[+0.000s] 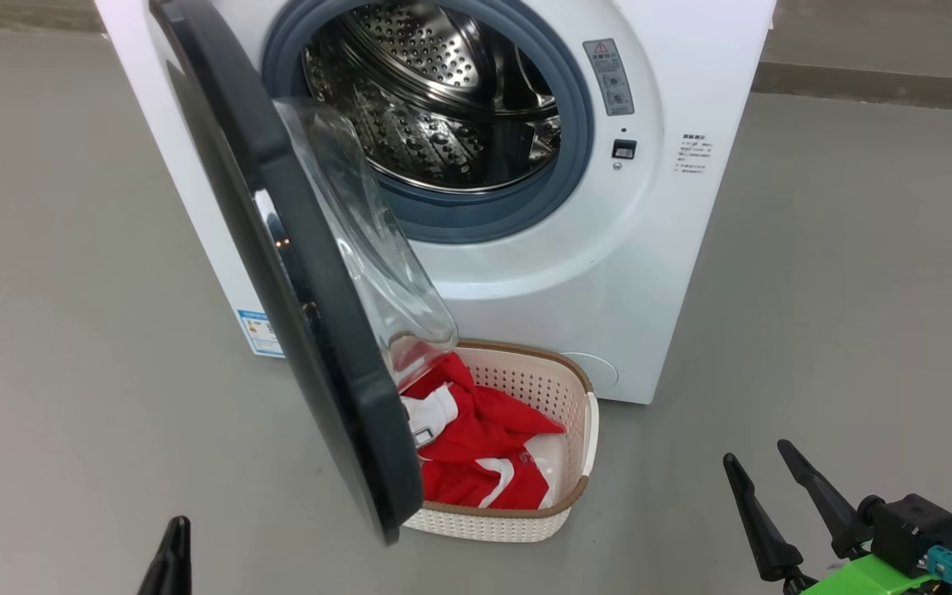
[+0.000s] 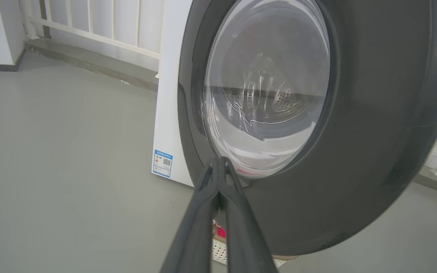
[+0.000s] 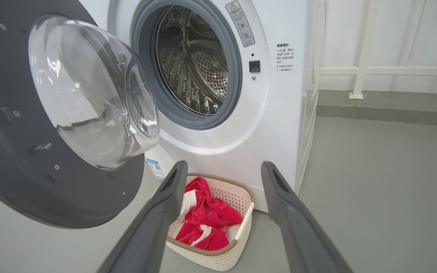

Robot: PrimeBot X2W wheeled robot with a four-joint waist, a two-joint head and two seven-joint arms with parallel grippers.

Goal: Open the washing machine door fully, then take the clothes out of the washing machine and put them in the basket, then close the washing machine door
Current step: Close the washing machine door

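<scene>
The clothes (image 1: 476, 446) lie heaped in the basket (image 1: 577, 388), red with white patches, straight ahead of our right claw (image 3: 224, 165) and below the line of its fingers. The drum (image 1: 435, 99) above them shows bare perforated steel wherever we can see into it, so we judge the unloading done, though its lowest front part is hidden from us behind the gasket lip. The washing machine door (image 1: 360, 413) stands swung well out from the washing machine (image 1: 575, 273), its glass bowl bulging to the upper left of the right claw in the right wrist view and its lower edge hanging over the near corner of the basket. That leaves the last step, closing the door. Our left claw (image 2: 218, 161) is on the door's outer side with its two fingers pressed together and nothing between them. Its tips point at the black rim just under the window, and whether they touch the rim or stop just short we cannot tell. The right claw hangs low and well off to the side of the basket, fingers spread wide and empty. Beyond the machine there is only grey floor (image 1: 71, 330) and a pale railing (image 3: 362, 70) far ahead of the right claw.
</scene>
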